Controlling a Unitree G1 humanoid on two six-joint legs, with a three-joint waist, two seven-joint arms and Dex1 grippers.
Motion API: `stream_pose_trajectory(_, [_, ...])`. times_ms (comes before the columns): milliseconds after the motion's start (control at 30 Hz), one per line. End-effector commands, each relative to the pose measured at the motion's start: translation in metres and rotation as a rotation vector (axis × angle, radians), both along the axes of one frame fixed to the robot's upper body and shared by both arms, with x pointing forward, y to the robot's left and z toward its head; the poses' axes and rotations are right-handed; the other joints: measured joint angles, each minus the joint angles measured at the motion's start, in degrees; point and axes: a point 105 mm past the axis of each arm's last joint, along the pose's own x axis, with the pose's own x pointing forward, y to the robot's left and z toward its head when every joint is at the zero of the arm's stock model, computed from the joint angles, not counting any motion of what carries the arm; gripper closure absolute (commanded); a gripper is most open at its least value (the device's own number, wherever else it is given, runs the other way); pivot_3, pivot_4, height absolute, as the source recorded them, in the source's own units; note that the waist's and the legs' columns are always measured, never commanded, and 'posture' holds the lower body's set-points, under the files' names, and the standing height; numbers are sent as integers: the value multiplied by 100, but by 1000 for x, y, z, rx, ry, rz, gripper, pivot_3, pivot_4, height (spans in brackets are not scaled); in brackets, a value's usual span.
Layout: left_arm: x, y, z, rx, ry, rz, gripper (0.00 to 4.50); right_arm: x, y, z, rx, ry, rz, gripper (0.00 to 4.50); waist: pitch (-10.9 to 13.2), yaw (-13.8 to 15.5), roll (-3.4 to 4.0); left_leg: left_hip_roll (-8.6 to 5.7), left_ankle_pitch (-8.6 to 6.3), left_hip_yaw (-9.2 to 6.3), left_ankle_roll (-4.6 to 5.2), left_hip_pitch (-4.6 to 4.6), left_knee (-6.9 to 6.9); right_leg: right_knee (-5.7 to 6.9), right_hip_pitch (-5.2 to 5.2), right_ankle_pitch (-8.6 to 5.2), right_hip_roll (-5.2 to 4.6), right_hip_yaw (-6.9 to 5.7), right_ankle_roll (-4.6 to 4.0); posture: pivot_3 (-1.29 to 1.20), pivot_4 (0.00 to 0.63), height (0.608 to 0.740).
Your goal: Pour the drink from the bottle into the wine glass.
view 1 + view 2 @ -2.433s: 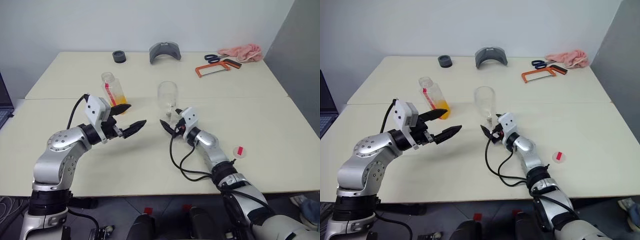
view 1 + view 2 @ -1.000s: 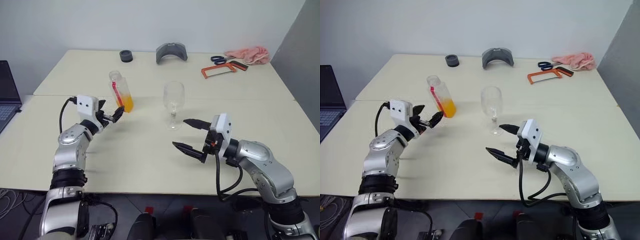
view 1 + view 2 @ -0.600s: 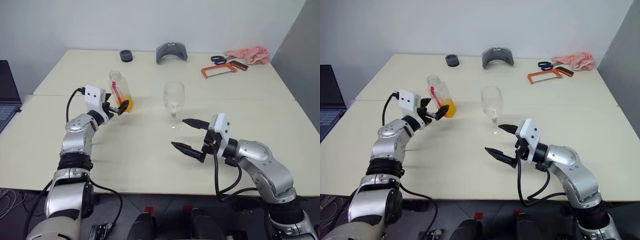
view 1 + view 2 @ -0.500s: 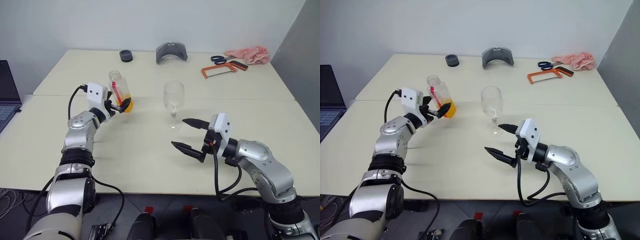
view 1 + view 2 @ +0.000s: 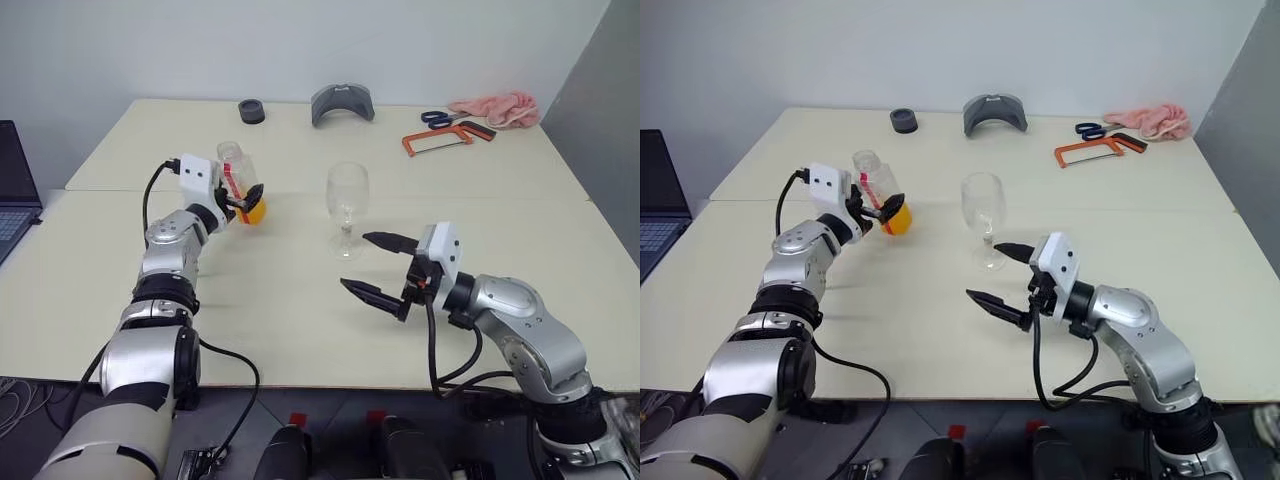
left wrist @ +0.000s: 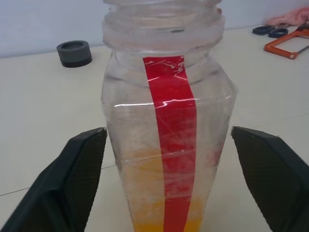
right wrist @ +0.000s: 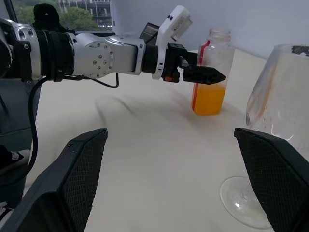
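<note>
From the head cam, my left gripper (image 5: 243, 201) is straddling the bottle (image 5: 238, 182) on the table (image 5: 300, 290), fingers either side but not pinched on it yet. The wine glass (image 5: 347, 208) stands just right of it, empty. My right gripper (image 5: 380, 268) hovers in front of the glass, jaws spread, holding nothing.

Left wrist cam: bottle dead centre between the fingers, red strip facing me, no cap, the drink (image 6: 164, 224) low in the bottom.

Right wrist cam: glass bowl close by, bottle beyond.

Thin plastic, light, probably squashy and slick, so I'd grab mid-body, gently.
</note>
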Motion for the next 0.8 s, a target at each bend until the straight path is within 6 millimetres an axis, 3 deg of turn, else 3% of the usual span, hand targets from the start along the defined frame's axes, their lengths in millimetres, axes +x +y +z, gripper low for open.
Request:
stream_pose_trajectory(33, [3, 0, 20, -12, -61, -1, 1216, -5, 4, 12, 18, -55, 22, 0, 0, -2, 0, 0, 0, 0, 0, 0, 0, 0, 0, 0, 0, 0, 0, 0, 150, 740])
stream_pose_trajectory(167, [3, 1, 20, -27, -60, -3, 2489, -4, 4, 13, 23, -64, 14, 0, 0, -1, 0, 0, 0, 0, 0, 0, 0, 0, -1, 0, 0, 0, 0, 0, 150, 740])
stream_pose_trajectory(233, [2, 2, 20, -36, -62, -3, 2779, -3, 5, 14, 26, -67, 10, 0, 0, -1, 0, 0, 0, 0, 0, 0, 0, 1, -1, 0, 0, 1, 0, 0, 150, 740])
stream_pose_trajectory(367, [1, -5, 31, -16, -114, -42, 2820, -2, 1, 20, 56, -84, -24, 0, 0, -1, -1, 0, 0, 0, -1, -2, 1, 1, -2, 0, 0, -1, 0, 0, 150, 740])
stream_pose_trajectory(600, [-17, -51, 78, 221, -346, -231, 2820, 4, -13, 41, 150, -109, -123, 0, 7, 36, -12, 5, 11, -17, -19, -15, 4, 0, -7, 0, -7, -3, 0, 0, 150, 740])
stream_pose_trajectory(800, [-32, -77, 104, 346, -459, -337, 2820, 19, -16, 53, 225, -80, -189, 0, 7, 6, -12, 3, 11, -9, -20, -9, 1, 1, -8, 0, 0, 2, 0, 0, 150, 740])
